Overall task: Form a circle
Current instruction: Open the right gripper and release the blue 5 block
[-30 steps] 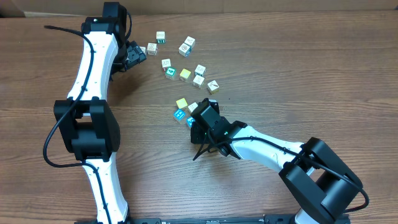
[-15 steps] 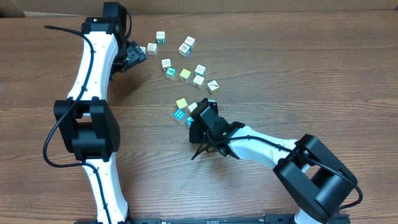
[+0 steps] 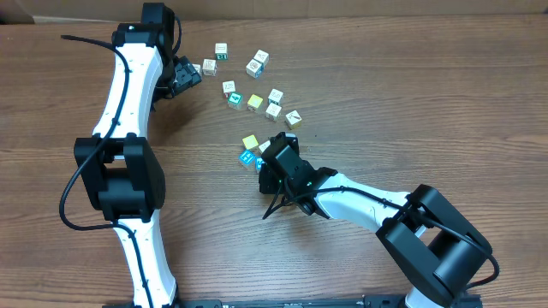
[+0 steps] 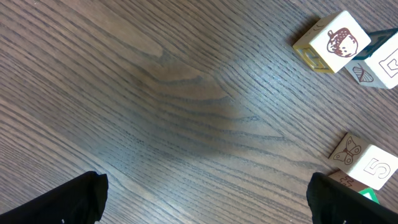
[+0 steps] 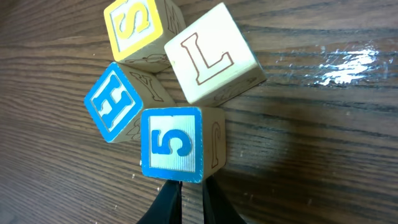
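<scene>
No circle stands on the table; its pieces, small printed cubes, lie in a loose scatter at the top middle. A tight cluster sits in front of my right gripper: a blue 5 cube, a blue H cube, a yellow S cube and a white L cube. The right fingers are pressed almost together, and their tips touch the underside of the 5 cube without gripping it. My left gripper stands wide open over bare wood, left of an acorn cube and a white 5 cube.
The left arm runs up the left side of the wooden table. The right arm lies across the lower right. A brown wall edges the far side.
My right gripper has crept a little up and left against the cube cluster, and its fingers have parted a hair. The left arm has not moved.
</scene>
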`<state>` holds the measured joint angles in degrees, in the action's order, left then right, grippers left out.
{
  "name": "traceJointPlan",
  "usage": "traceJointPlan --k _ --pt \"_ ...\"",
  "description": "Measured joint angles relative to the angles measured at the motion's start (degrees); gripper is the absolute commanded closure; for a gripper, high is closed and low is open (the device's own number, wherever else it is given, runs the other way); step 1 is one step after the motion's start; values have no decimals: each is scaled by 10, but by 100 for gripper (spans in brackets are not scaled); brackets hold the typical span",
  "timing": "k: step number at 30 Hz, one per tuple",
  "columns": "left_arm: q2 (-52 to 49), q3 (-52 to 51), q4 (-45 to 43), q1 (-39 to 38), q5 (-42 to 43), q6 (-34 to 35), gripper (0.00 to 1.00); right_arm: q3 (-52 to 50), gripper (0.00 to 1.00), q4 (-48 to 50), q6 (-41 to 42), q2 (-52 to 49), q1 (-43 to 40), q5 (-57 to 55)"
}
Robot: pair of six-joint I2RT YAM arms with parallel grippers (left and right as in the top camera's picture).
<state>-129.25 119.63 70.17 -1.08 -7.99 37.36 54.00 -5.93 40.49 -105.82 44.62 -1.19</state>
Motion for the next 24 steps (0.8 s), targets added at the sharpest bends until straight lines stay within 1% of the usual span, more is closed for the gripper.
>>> traceJointPlan --k 8,24 --pt "0 0 0 0 0 0 0 0 90 -21 0 0 0 -6" --pt "0 0 0 0 0 0 0 0 91 -21 -1 0 -14 -29"
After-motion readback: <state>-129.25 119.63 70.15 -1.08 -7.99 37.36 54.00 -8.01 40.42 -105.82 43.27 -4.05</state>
